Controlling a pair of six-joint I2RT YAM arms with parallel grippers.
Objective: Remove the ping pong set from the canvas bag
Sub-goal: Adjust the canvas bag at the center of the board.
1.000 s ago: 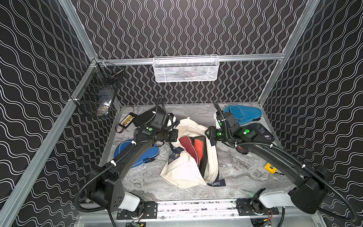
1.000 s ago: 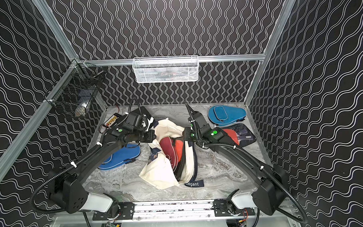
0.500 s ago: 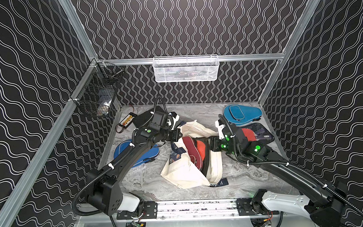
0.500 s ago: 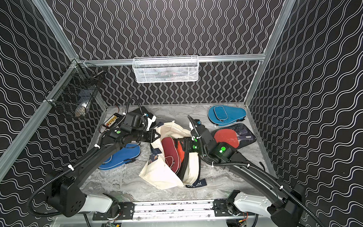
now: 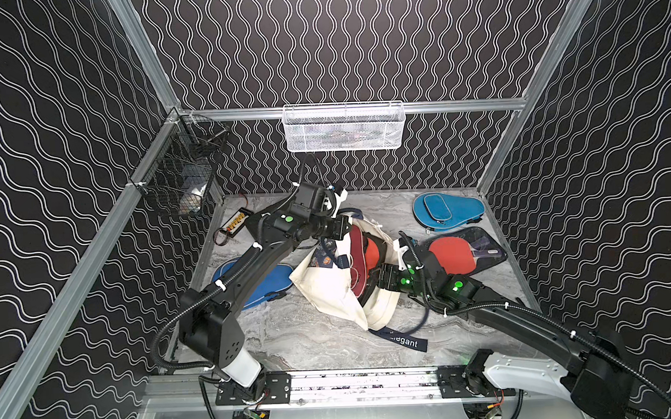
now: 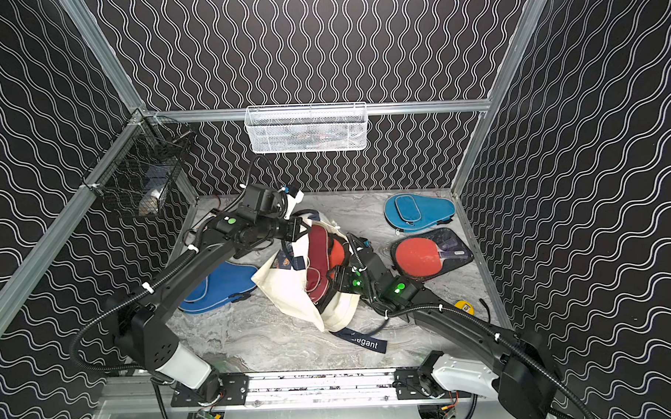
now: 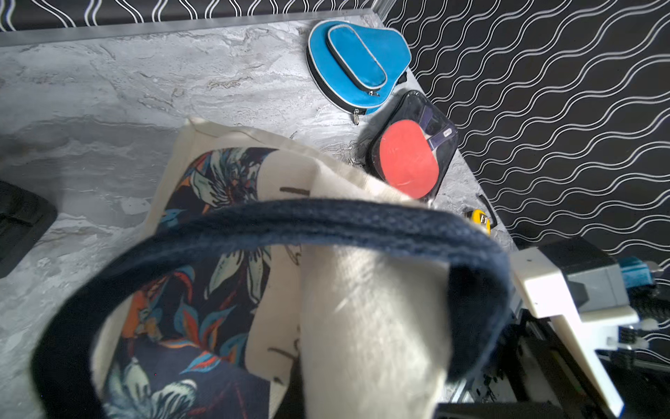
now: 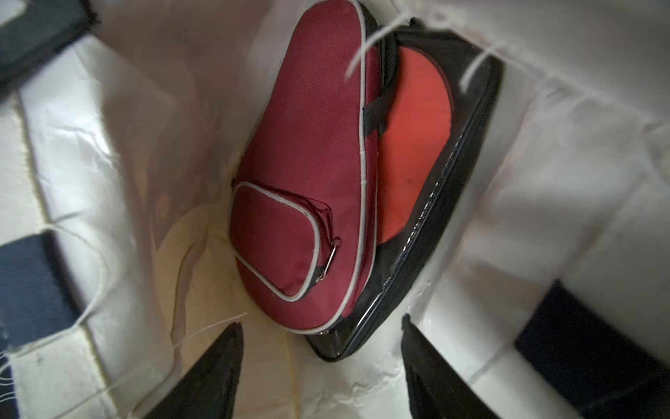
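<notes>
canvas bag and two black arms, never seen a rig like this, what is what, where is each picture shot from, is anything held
These are two robot arms with two-finger grippers. Two pictures look down from overhead; two come from wrist cameras. The left gripper is shut on the canvas bag, holding its mouth open. The right gripper, open, reaches in toward a maroon case and a red paddle. On the table lie a light blue case, a dark blue case and a second paddle.

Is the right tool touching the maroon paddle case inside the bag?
Apart. Right wrist view shows the right tool short of the maroon paddle case, bag lining visible between.
</notes>
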